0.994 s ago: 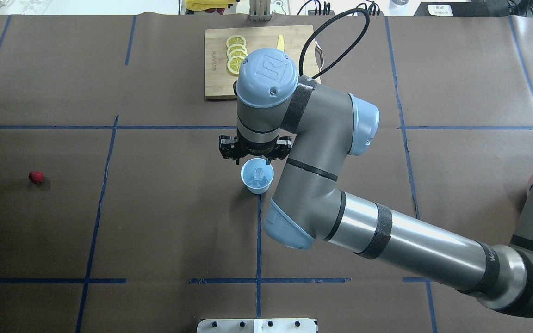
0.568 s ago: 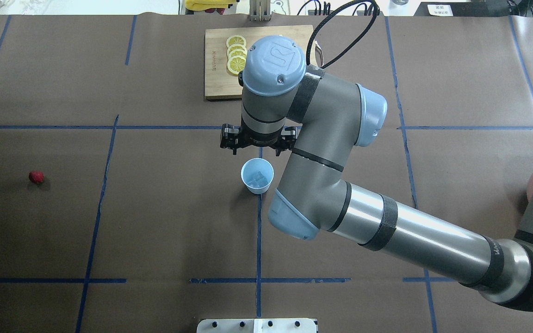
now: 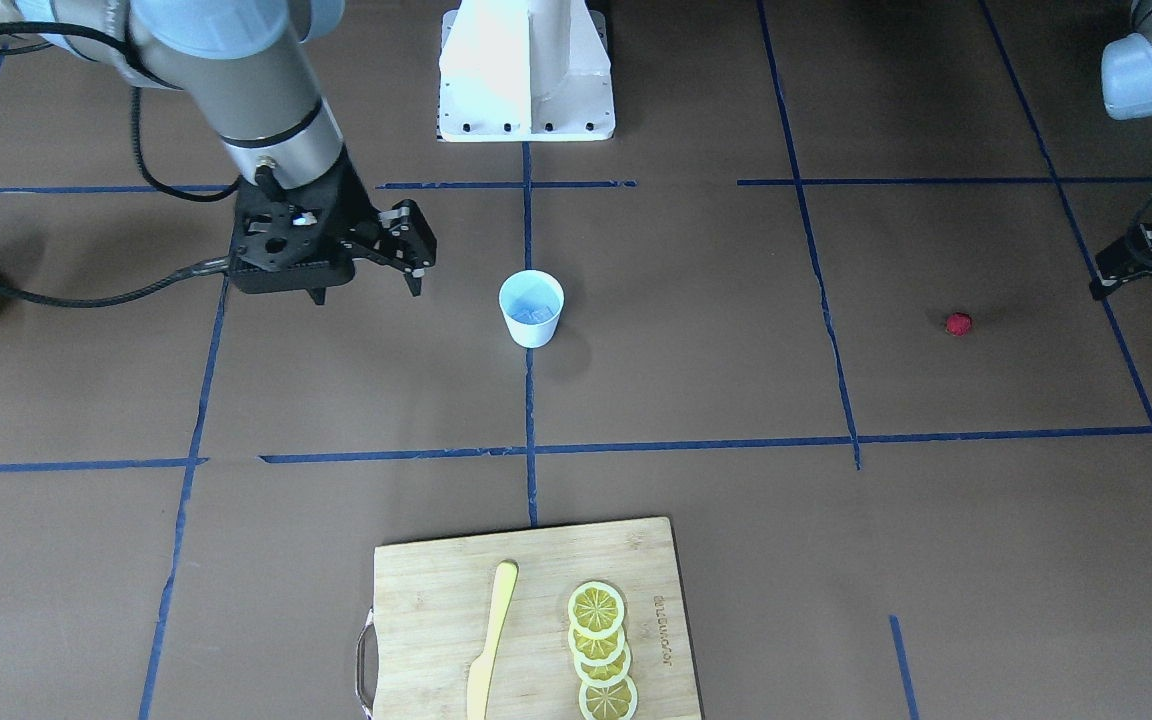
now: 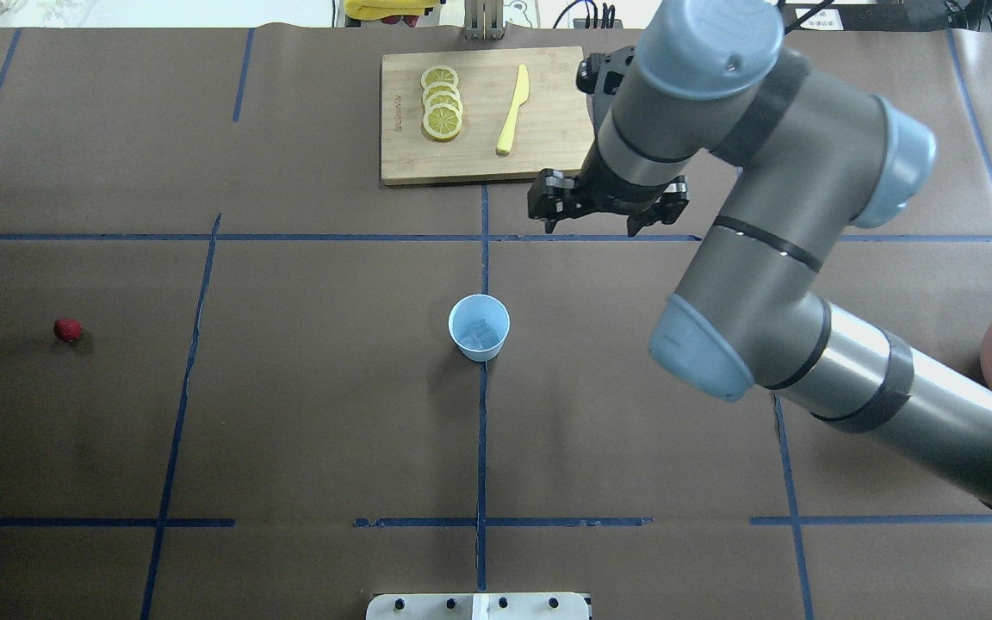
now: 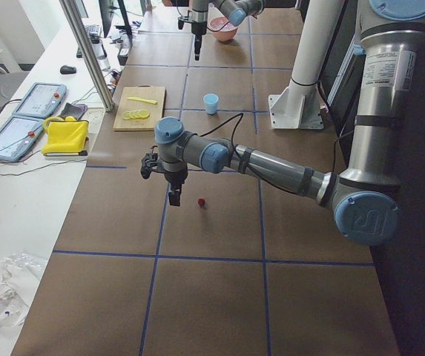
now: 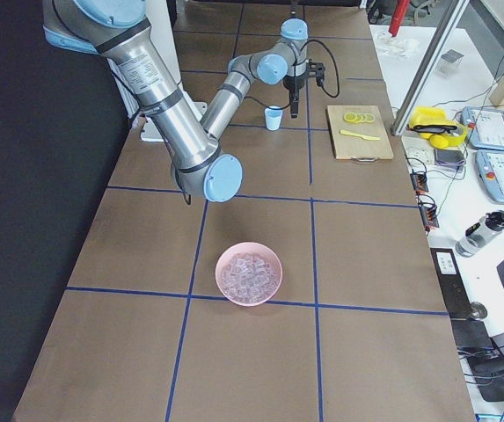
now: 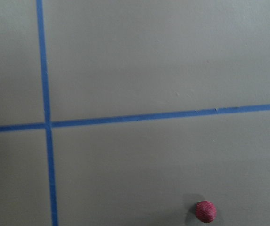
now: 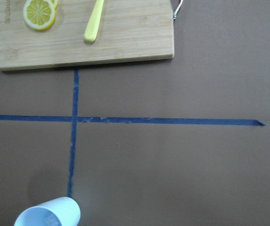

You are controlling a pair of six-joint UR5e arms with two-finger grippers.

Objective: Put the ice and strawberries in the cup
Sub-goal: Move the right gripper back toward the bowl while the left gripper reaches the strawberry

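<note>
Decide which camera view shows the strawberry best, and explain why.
The left wrist view: the strawberry is largest there, its texture visible. Overhead, front-facing and exterior left show only a tiny red dot. The right wrist view misses it; exterior right shows no clear sign.

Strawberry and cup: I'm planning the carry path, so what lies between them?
Between strawberry and cup, only bare table crossed by a blue tape line, in the overhead view.
</note>
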